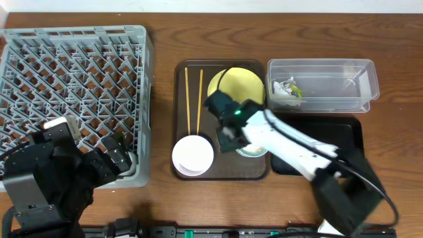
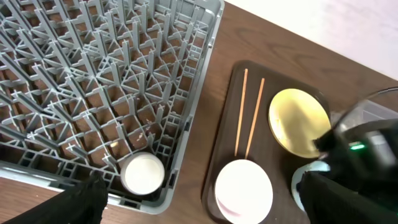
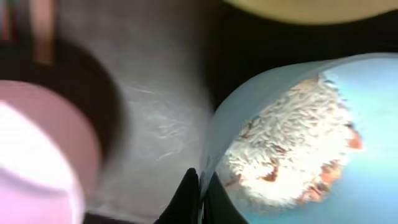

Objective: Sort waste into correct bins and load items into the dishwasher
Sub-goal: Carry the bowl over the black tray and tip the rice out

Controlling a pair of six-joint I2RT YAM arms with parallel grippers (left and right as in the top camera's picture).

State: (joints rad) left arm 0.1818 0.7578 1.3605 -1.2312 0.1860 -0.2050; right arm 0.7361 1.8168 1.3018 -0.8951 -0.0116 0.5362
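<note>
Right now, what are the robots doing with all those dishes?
The right arm has its jaws at the rim of the light blue bowl, which holds rice crumbs. The yellow plate, chopsticks and white bowl lie on the brown tray. Tissue is in the clear tub. The left arm hovers by the grey rack.

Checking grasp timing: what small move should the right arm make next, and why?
Probably lift the light blue bowl. In the wrist view the right tool is closed on its rim, the bowl holds rice, and it stands on the brown tray, so it needs lifting before emptying.
</note>
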